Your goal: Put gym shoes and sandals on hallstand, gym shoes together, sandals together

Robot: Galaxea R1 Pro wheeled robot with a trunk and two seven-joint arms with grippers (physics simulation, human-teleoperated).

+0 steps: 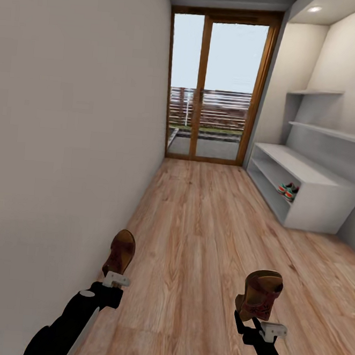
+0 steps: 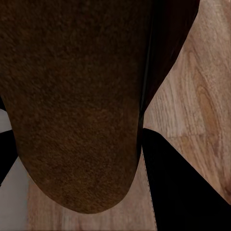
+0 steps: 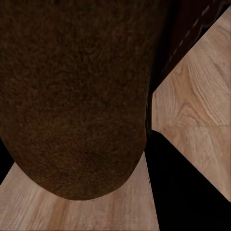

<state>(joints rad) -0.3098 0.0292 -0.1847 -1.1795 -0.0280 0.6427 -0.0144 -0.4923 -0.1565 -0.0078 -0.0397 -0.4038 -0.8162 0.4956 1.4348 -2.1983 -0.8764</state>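
Two sandals, one [image 1: 120, 253] clamped in the left pincer [image 1: 116, 280], one [image 1: 260, 294] in the right pincer [image 1: 264, 328]; two gym shoes [image 1: 288, 190] on the hallstand [image 1: 326, 204].

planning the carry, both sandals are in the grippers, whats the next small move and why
Probably drive forward and right toward the hallstand. The left gripper holds one sandal and the right gripper the other sandal, both off the floor. The gym shoes already sit on its lower shelf, and the rack looks out of reach.
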